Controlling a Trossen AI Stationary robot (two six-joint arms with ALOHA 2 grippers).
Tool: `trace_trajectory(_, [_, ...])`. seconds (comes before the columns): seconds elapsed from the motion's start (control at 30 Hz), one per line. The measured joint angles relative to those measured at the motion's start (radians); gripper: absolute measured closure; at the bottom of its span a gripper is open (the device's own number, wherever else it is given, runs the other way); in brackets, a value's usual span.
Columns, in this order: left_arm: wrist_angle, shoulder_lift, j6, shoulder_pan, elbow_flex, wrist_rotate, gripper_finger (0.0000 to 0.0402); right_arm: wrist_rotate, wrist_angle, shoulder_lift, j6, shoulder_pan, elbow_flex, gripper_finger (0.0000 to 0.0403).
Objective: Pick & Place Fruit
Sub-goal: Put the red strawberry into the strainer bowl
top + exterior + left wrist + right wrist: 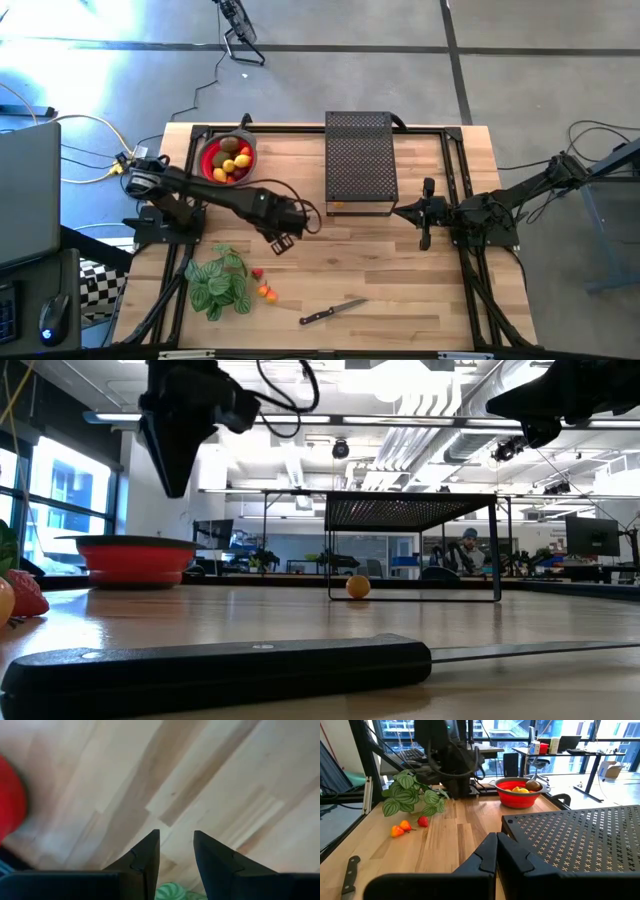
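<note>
The left gripper (282, 240) hangs above the pale wooden counter (400, 290), jaws slightly apart and empty. Three small red and orange fruits (264, 287) lie just beyond, beside the green striped leafy plant (218, 283); it seems between picks, and must next descend over one. The right gripper (426, 213) waits, jaws together.

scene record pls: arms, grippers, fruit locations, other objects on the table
left arm: reaches over the table's middle, left gripper above bare wood, fingers apart, nothing between them
right arm: waits at the right side, right gripper shut, empty
red bowl: back left, holds lemons, a kiwi and red fruit
loose fruit: two small orange pieces and a red one beside the leafy plant; one orange piece under the black mesh stand
knife: front centre
</note>
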Motion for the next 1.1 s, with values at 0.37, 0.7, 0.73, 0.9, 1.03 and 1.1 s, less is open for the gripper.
trace_trajectory(0.37, [0.09, 0.0, 0.011, -0.02, 0.0, 0.026, 0.0286, 0.0, 0.0, 0.0, 0.003, 0.0, 0.0, 0.04])
trace_trajectory(0.7, [0.122, 0.0, -0.007, -0.021, 0.0, 0.184, 0.0286, 0.0, 0.0, 0.0, 0.002, 0.0, 0.0, 0.04])
trace_trajectory(0.73, [0.132, 0.0, -0.016, -0.023, 0.0, 0.204, 0.0286, 0.0, 0.0, 0.0, 0.002, 0.0, 0.0, 0.04])
trace_trajectory(0.9, [0.168, 0.0, -0.113, -0.06, 0.0, 0.229, 0.0286, 0.0, 0.0, 0.0, 0.002, 0.0, 0.0, 0.04])
trace_trajectory(1.03, [0.166, 0.0, -0.269, -0.104, 0.0, 0.237, 0.0287, 0.0, 0.0, 0.0, 0.0, 0.0, 0.0, 0.04])
trace_trajectory(1.1, [0.166, 0.0, -0.347, -0.131, 0.0, 0.259, 0.0287, 0.0, 0.0, 0.0, 0.0, 0.0, 0.0, 0.04])
